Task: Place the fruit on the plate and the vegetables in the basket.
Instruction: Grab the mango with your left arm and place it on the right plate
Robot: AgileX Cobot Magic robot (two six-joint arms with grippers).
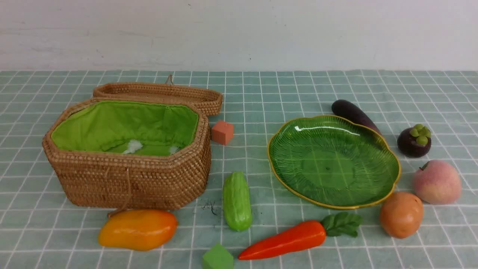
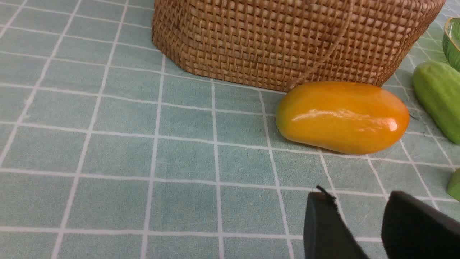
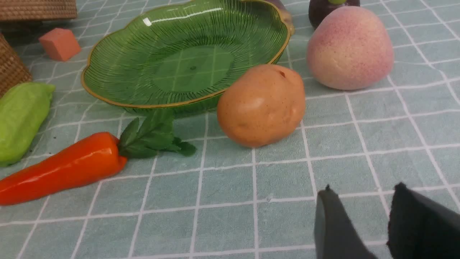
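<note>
The basket (image 1: 127, 179) stands open at the left with nothing in its green lining. The plate (image 1: 332, 160) sits bare at the right. The mango (image 1: 138, 228) lies in front of the basket, the gourd (image 1: 236, 200) between basket and plate, the carrot in front of the plate. The potato (image 1: 401, 213), peach (image 1: 437, 182), mangosteen (image 1: 413, 141) and eggplant (image 1: 354, 114) ring the plate's right side. My left gripper (image 2: 359, 196) is open and empty, short of the mango (image 2: 341, 117). My right gripper (image 3: 363, 189) is open and empty, short of the potato (image 3: 260, 104). Neither gripper shows in the front view.
A salmon-pink cube (image 1: 222, 132) sits right of the basket and a green cube (image 1: 217, 257) at the front edge by the carrot's tip. The basket's lid (image 1: 157, 91) lies open behind it. A white wall bounds the table's back.
</note>
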